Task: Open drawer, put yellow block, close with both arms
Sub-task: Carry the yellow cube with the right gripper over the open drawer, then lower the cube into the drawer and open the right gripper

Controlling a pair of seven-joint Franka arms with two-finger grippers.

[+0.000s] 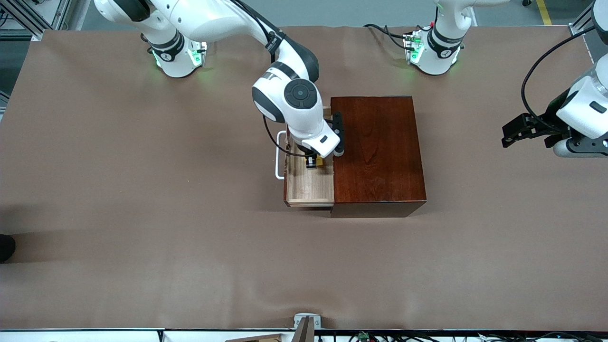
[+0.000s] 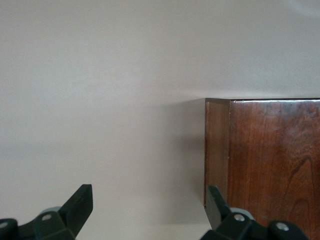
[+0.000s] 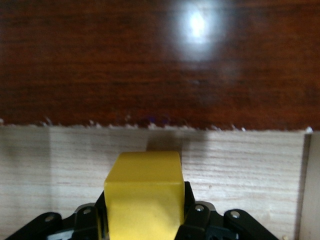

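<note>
front view, across the picture from one edge to the other: the right arm (image 1: 285, 71) reaches from its base down over the open drawer (image 1: 308, 187), which is pulled out of the dark red-brown box (image 1: 377, 152) toward the right arm's end of the table. the drawer's long axis runs from the robots' side toward the front camera, and its white handle (image 1: 279, 154) points away from the box, toward the right arm's end. the right gripper (image 1: 312, 162) hangs low in the drawer's pale wood tray, closed around the yellow block (image 1: 318, 162); the right wrist view shows the block (image 3: 144, 192) pinched between the black fingers (image 3: 192, 215), over the drawer floor (image 3: 240, 165) and close to the edge of the box's glossy top (image 3: 150, 60). whether the block touches the floor cannot be told.

farther along, the box sits on the brown table (image 1: 142, 213), its long axis parallel to the drawer's. at the left arm's end of the table the left arm (image 1: 586, 114) waits, its left gripper (image 1: 510, 135) up over bare table and well apart from the box. in the left wrist view its fingers (image 2: 80, 202) stand wide apart and hold nothing, with a corner of the box (image 2: 265, 155) in sight.
</note>
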